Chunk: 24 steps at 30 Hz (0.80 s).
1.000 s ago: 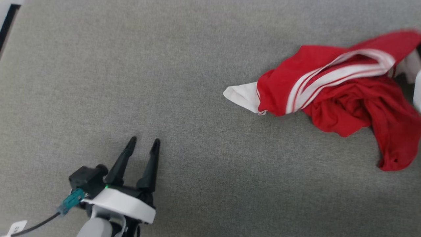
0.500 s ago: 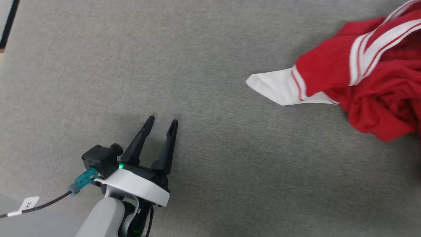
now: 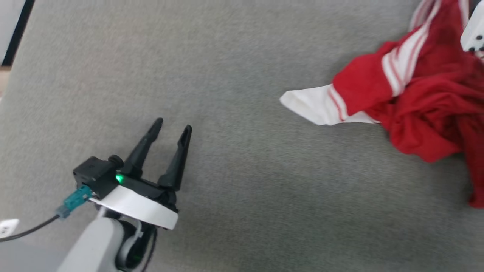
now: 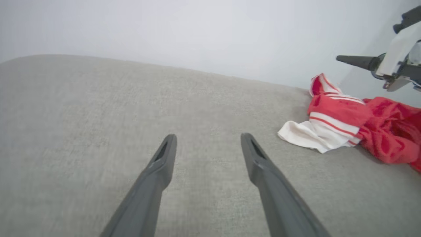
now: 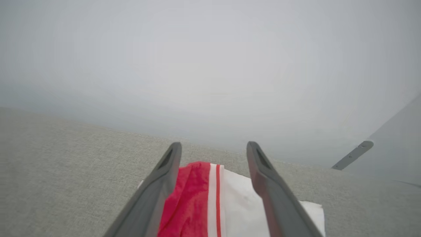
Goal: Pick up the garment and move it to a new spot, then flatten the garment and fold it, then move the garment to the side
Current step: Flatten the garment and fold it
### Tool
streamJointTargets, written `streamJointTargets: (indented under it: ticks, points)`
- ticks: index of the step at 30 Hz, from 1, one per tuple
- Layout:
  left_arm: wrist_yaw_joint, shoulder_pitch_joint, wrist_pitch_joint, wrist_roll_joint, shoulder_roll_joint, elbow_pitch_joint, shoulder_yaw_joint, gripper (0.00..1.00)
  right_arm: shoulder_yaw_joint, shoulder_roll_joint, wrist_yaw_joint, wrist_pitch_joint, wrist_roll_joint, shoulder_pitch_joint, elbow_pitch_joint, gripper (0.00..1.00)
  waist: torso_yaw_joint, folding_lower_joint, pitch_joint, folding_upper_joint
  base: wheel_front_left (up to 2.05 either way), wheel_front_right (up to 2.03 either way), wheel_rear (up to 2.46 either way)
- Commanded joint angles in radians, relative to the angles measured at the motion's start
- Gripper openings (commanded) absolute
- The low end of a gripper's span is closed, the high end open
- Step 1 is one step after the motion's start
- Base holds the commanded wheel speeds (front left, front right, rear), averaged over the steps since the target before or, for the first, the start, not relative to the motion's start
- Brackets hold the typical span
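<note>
The garment (image 3: 419, 109) lies crumpled at the right of the grey fabric surface (image 3: 242, 189), red with white striped trim, one white sleeve (image 3: 314, 107) pointing left. My left gripper (image 3: 173, 125) hovers open and empty at the lower left, well apart from the cloth. In the left wrist view its fingers (image 4: 208, 136) spread wide, with the garment (image 4: 345, 121) off to the right and a finger of my right gripper (image 4: 357, 61) above it. My right gripper (image 5: 213, 144) is open, and the garment (image 5: 210, 200) lies loose on the surface below, between the fingers.
The surface's left edge and a dark strip (image 3: 15, 34) show at the upper left. A cable with a teal plug (image 3: 72, 202) trails from my left wrist. A pale wall (image 5: 210, 65) stands behind the surface, with a metal bracket (image 5: 352, 154) at the right.
My right gripper has opened and let go of the garment, which now lies slack in a heap. The head camera has shifted only a little, so the whole picture has moved slightly. My left gripper stays open.
</note>
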Motion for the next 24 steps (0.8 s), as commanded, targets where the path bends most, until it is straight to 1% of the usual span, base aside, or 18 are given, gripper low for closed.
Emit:
streamJointTargets:
  ticks: [1, 4, 6, 8, 10, 12, 13, 15, 18, 22, 24]
  points:
    - [0.002, -0.026, -0.005, 0.018, 0.025, -0.017, -0.007, 1.0, 0.02, -0.011, 0.0, -0.022, 0.028, 0.037, -0.014, 1.0, -0.046, 0.0, -0.042, 0.0, 0.0, 0.0, 0.0]
    - [0.002, -0.059, -0.005, 0.016, 0.104, -0.056, -0.048, 1.0, 0.081, -0.028, 0.0, -0.068, 0.118, 0.107, -0.096, 1.0, -0.089, 0.0, -0.072, 0.0, 0.0, 0.0, 0.0]
    - [0.002, -0.098, -0.005, -0.003, 0.164, -0.079, -0.077, 1.0, 0.11, -0.031, 0.0, -0.084, 0.179, 0.179, -0.173, 1.0, -0.123, 0.0, -0.087, 0.0, 0.0, 0.0, 0.0]
    - [0.002, -0.142, -0.005, -0.027, 0.23, -0.098, -0.13, 1.0, 0.129, -0.028, 0.0, -0.093, 0.233, 0.265, -0.265, 1.0, -0.158, 0.0, -0.098, 0.0, 0.0, 0.0, 0.0]
    - [0.002, -0.207, -0.003, -0.067, 0.298, -0.112, -0.217, 1.0, 0.131, -0.022, 0.0, -0.094, 0.272, 0.356, -0.37, 1.0, -0.189, 0.0, -0.103, 0.0, 0.0, 0.0, 0.0]
    - [0.002, -0.287, 0.025, -0.122, 0.361, -0.137, -0.32, 1.0, 0.112, 0.002, 0.0, -0.09, 0.305, 0.455, -0.48, 1.0, -0.218, 0.0, -0.103, 0.0, 0.0, 0.0, 0.0]
    - [0.002, -0.332, 0.055, -0.16, 0.392, -0.147, -0.37, 1.0, 0.101, 0.016, 0.0, -0.087, 0.314, 0.504, -0.538, 1.0, -0.233, 0.0, -0.099, 0.0, 0.0, 0.0, 0.0]
    - [0.002, -0.433, 0.147, -0.214, 0.448, -0.17, -0.501, 1.0, 0.068, 0.049, 0.0, -0.082, 0.326, 0.594, -0.639, 1.0, -0.26, 0.0, -0.087, 0.0, 0.0, 0.0, 0.0]
    - [0.002, -0.585, 0.284, -0.337, 0.484, -0.183, -0.656, 1.0, 0.036, 0.109, 0.0, -0.067, 0.329, 0.697, -0.763, 1.0, -0.302, 0.0, -0.064, 0.0, 0.0, 0.0, 0.0]
    - [0.002, -0.752, 0.42, -0.491, 0.483, -0.152, -0.806, 1.0, 0.018, 0.164, 0.0, -0.055, 0.326, 0.777, -0.87, 1.0, -0.35, 0.0, -0.033, 0.0, 0.0, 0.0, 0.0]
    - [0.002, -0.818, 0.462, -0.545, 0.473, -0.112, -0.843, 1.0, 0.019, 0.183, 0.0, -0.052, 0.331, 0.791, -0.9, 1.0, -0.373, 0.0, -0.017, 0.0, 0.0, 0.0, 0.0]
